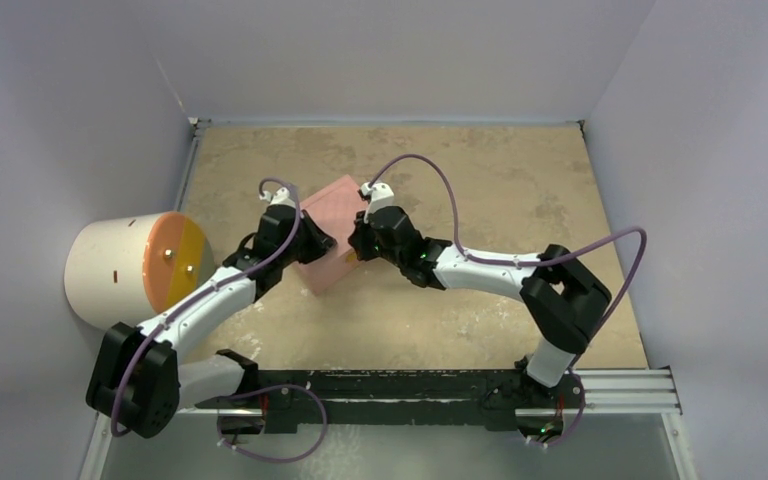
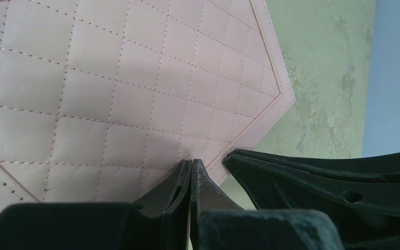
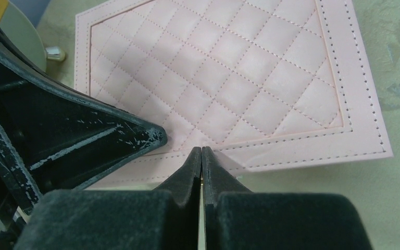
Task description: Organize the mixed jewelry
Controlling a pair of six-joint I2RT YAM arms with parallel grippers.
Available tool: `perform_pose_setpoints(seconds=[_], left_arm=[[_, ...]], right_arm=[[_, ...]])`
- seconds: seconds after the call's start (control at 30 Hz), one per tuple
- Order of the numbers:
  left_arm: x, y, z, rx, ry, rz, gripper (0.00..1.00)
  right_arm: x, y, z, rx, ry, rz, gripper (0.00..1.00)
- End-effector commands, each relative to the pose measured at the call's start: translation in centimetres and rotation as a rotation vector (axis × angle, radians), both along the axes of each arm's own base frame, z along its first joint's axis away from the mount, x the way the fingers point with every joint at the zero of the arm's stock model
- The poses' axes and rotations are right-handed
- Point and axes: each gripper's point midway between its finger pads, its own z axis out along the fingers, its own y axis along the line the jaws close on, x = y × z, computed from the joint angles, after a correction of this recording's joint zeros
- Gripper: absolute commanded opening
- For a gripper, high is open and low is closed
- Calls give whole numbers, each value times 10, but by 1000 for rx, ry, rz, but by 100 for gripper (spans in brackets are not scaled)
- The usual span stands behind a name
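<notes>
Left jaws are pressed flat together with nothing visible between them, tips sitting over the stitched border of the pink box (image 1: 328, 235), about midway along one of its edges. Right jaws are the same, fully closed, their tips at the box's near edge where the border meets the bench (image 1: 480, 190). From above, I've got both arms meeting at that box from either side, the wrists close to each other, and each wrist view catches the other arm's black fingers just beside its own. As for the jewelry, I can't make out a single ring or metal piece on either wrist view or from above, so I can't tell where it lies relative to the jaws or how it looks. All I get is the box's quilted top, diamond stitching, pale pink, facing up. There's a tiny yellowish speck in the seam of the right jaws, too small for me to call.
</notes>
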Motion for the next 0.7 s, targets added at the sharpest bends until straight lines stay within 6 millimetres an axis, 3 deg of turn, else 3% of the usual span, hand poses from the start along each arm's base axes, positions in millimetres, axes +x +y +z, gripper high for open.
perform_pose_setpoints(seconds=[0.0, 0.17, 0.47, 0.67], left_arm=[[-45, 17, -46, 107, 200, -42, 0], [-30, 13, -13, 98, 125, -48, 0], [0, 17, 68, 140, -41, -25, 21], [7, 35, 132, 192, -176, 38, 37]], right_arm=[[-22, -20, -24, -144, 82, 39, 0], [-21, -20, -4, -118, 51, 45, 0], [-1, -41, 45, -121, -49, -11, 17], [2, -64, 80, -98, -117, -49, 33]])
